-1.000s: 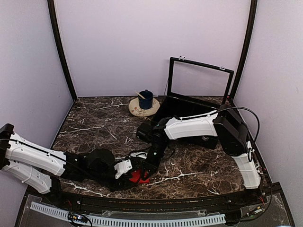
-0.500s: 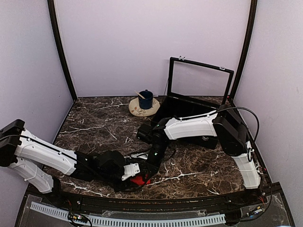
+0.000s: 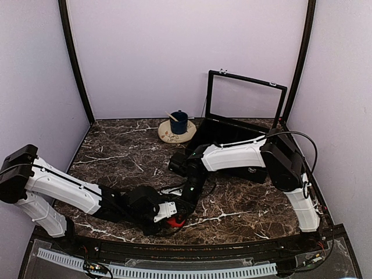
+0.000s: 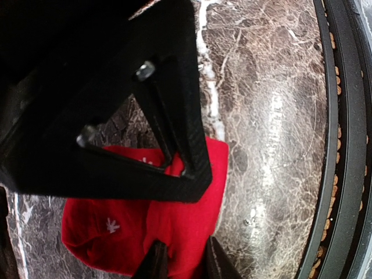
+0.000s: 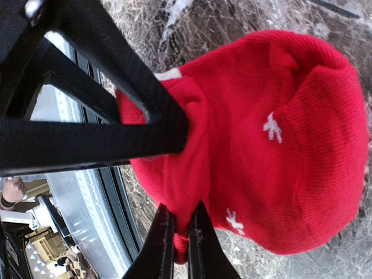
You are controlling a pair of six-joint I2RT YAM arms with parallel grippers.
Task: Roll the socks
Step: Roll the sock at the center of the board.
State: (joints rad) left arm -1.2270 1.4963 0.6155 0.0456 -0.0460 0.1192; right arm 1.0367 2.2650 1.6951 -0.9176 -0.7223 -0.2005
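Sitting bunched into a rounded lump, the red knitted sock with small white snowflakes [image 5: 279,145] lies on the dark veined marble tabletop [image 3: 116,157], close to its near edge and roughly midway between left and right. You can see a sliver of white fabric at the sock's folded edge in the right wrist view.

Your right end effector [image 5: 180,238] reaches down from the far side, and its two fingers are pressed together on a fold of the red knitted sock at the lump's edge.

Your left end effector [image 4: 185,263] comes in low from the left. Its fingers stand narrowly apart with red fabric filling the gap between them; you cannot tell whether they are pinching it. The two end effectors meet right at the sock, just beside each other.

Just near of the sock runs the black rim [image 4: 343,145] that borders the tabletop. Well away at the far side, a dark blue mug [image 3: 179,122] stands on a round pale patterned saucer [image 3: 168,137]. To its right sits a black case with its framed lid [image 3: 244,99] raised upright.
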